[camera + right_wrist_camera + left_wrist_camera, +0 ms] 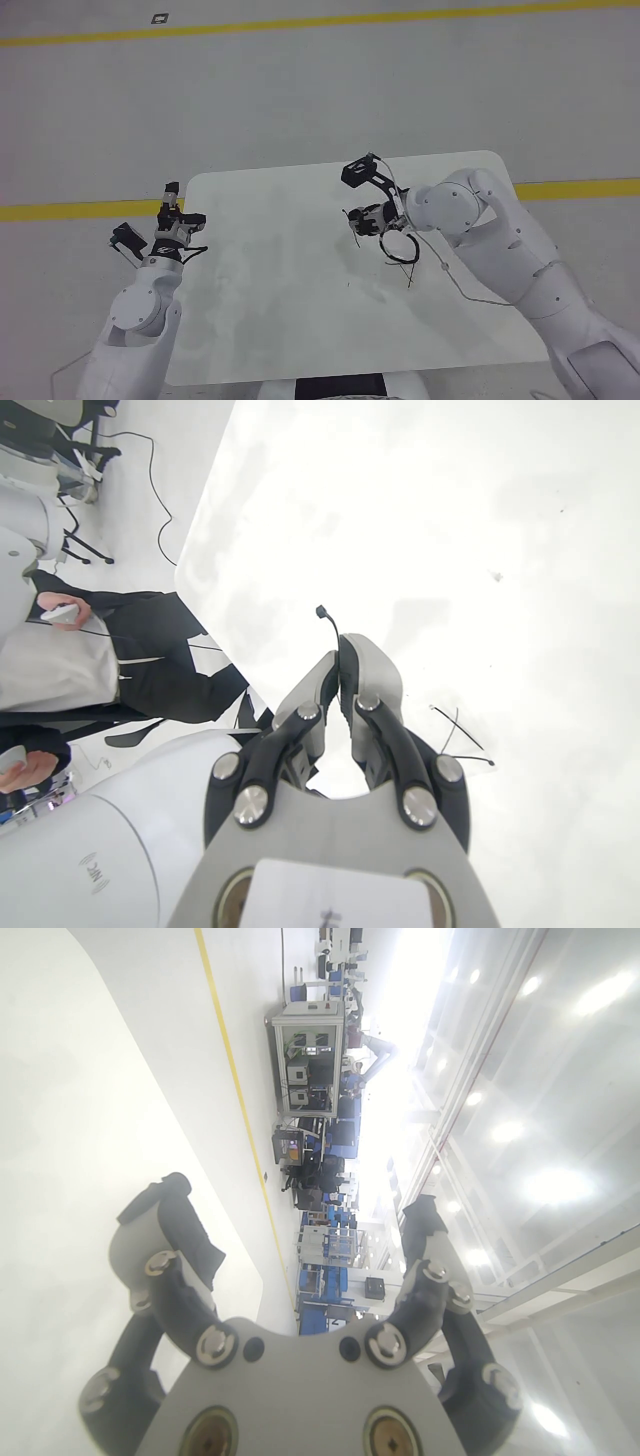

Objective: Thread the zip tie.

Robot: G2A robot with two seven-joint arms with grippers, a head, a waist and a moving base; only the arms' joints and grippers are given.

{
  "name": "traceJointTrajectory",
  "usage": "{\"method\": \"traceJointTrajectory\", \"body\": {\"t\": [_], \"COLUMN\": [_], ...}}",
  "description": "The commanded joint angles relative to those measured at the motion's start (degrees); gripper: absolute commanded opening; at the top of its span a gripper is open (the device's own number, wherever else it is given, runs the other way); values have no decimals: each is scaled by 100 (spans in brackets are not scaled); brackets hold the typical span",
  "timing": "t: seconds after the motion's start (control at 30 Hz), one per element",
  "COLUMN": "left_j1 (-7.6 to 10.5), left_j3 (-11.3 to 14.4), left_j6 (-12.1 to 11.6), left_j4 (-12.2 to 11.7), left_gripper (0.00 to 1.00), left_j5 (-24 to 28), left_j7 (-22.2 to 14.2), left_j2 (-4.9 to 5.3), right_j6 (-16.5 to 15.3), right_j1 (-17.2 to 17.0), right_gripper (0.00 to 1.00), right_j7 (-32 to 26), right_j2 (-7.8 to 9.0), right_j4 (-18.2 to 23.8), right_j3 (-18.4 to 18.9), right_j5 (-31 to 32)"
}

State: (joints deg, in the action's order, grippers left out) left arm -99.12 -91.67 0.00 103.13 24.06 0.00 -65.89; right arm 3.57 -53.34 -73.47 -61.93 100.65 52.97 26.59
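Note:
My right gripper [340,657] is shut on a thin black zip tie [331,627]. The tie's small square head sticks out past the fingertips, well above the white table [450,525]. In the top view this gripper [357,220] hovers over the table's middle right, with the zip tie [352,232] hanging from it. My left gripper [300,1200] is open with nothing between its fingers. It sits at the table's left edge, as the top view shows the left gripper [172,203] far from the tie.
Three loose black zip ties [457,732] lie crossed on the table close beside the right gripper. A black cable loop [400,250] hangs under the right wrist. The table [290,300] has a wide bare stretch between the arms.

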Motion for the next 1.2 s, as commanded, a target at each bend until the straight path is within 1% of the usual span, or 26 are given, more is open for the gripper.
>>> {"method": "traceJointTrajectory", "body": {"t": [0.0,0.07,0.1,0.13,0.17,0.2,0.23,0.37,0.43,0.47,0.73,0.8,0.9,0.93,0.97,1.0,1.03,1.07,1.13,1.17], "left_j1": [0,0,0,0,0,0,0,0,0,0,0,16,27,10,-8,-26,-54,-74,-89,-82], "left_j3": [0,0,0,0,0,0,0,0,0,0,0,8,88,118,139,157,181,196,231,262], "left_j6": [0,0,0,0,0,0,0,0,0,0,0,-20,-353,-553,-694,-853,-1090,-1254,-1549,-1735], "left_j4": [0,0,0,0,0,0,0,0,0,0,0,3,8,8,-6,-17,-43,-88,-214,-313], "left_gripper": [100,100,100,100,100,100,100,100,100,100,100,100,100,100,100,100,100,100,100,100], "left_j5": [0,0,0,0,0,0,0,0,0,0,0,-71,-821,-1239,-1522,-1919,-2534,-2921,-3712,-4175], "left_j7": [0,0,0,0,0,0,0,0,0,0,0,-10,-47,-48,-29,-12,15,88,287,447], "left_j2": [0,0,0,0,0,0,0,0,0,0,0,1,14,23,27,37,54,61,72,75], "right_j6": [4,148,273,485,587,763,1015,1592,1592,1592,1592,1553,1592,1592,1592,1592,1592,1592,1592,1592], "right_j1": [-51,-63,-50,-8,59,105,179,497,590,618,618,524,556,595,613,647,714,760,885,949], "right_gripper": [0,0,0,0,0,0,0,0,0,0,0,0,0,0,0,0,0,0,0,0], "right_j7": [132,242,291,265,256,275,252,185,216,335,335,435,421,420,418,378,361,324,280,269], "right_j2": [-4,-22,-39,-64,-82,-104,-141,-246,-286,-314,-314,-320,-332,-343,-353,-364,-382,-397,-432,-459], "right_j4": [-3,0,-13,-70,-93,-161,-245,-570,-839,-939,-939,-958,-1057,-1121,-1189,-1255,-1334,-1413,-1574,-1749], "right_j3": [-1,-18,-12,-27,-52,-64,-83,-231,-271,-258,-258,-265,-237,-210,-194,-193,-201,-219,-261,-271], "right_j5": [-34,-104,-238,-421,-463,-582,-819,-1185,-1241,-1295,-1295,-1399,-1492,-1552,-1611,-1658,-1659,-1657,-1602,-1615]}}
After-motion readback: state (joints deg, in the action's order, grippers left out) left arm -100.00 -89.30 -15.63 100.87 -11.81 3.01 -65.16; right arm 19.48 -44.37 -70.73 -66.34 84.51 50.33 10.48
